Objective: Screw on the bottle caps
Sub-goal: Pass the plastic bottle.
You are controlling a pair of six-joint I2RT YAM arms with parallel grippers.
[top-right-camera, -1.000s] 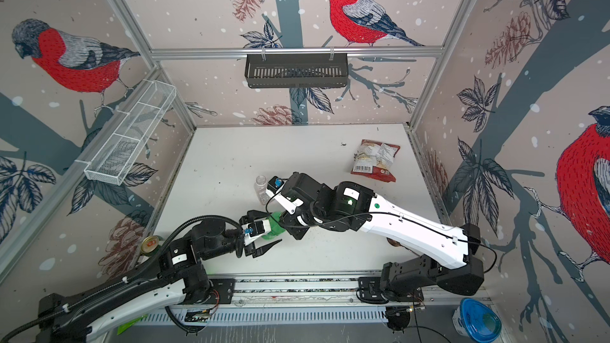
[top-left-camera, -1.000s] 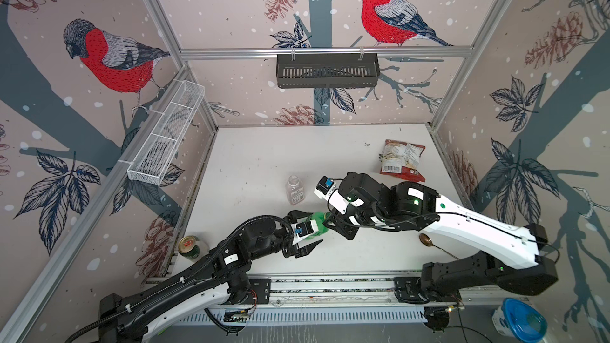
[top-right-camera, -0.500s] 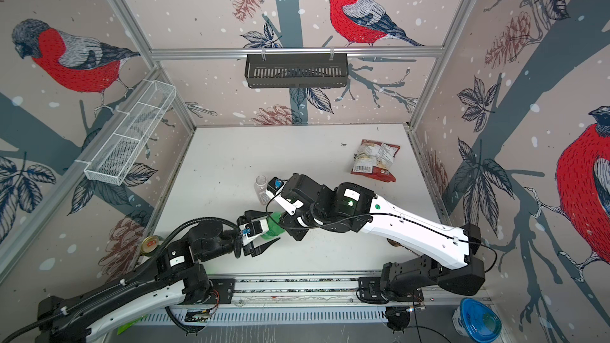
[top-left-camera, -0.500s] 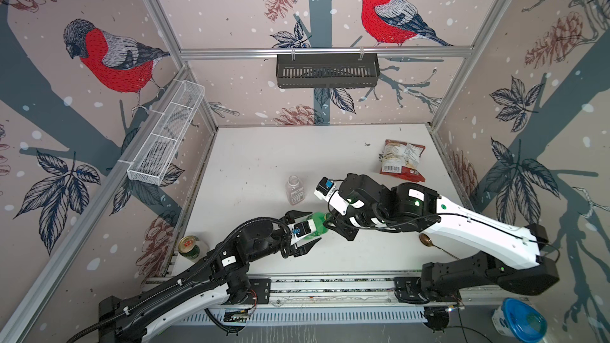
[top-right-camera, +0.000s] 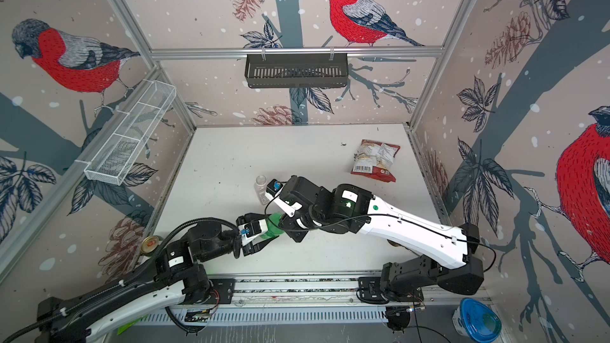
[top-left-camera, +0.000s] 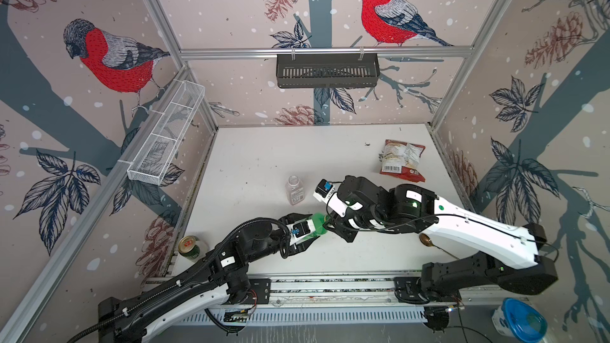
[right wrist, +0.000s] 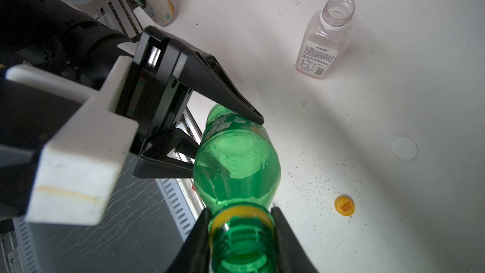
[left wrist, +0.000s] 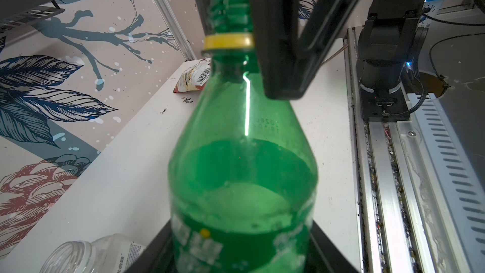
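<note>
Green bottle [right wrist: 236, 169] glossy translucent plastic; table [right wrist: 393, 80] matt white, scuffed; can [right wrist: 154, 1] shiny metal.

green bottle [right wrist: 236, 164]: translucent, green label, yellow neck ring; mouth open, threads bare; tilted, near the table's front edge in both top views [top-left-camera: 317, 224] [top-right-camera: 272, 226]; neck pinched in right gripper [right wrist: 241, 232], body between left gripper [right wrist: 225, 145] fingers
clear bottle [right wrist: 324, 45]: squarish, white barcode label; upright on table, uncapped; apart from green bottle
orange cap [right wrist: 344, 205]: flat on table, printed top up; on neither bottle
white cap [right wrist: 405, 148]: flat on table, near orange cap; well apart from clear bottle
</note>
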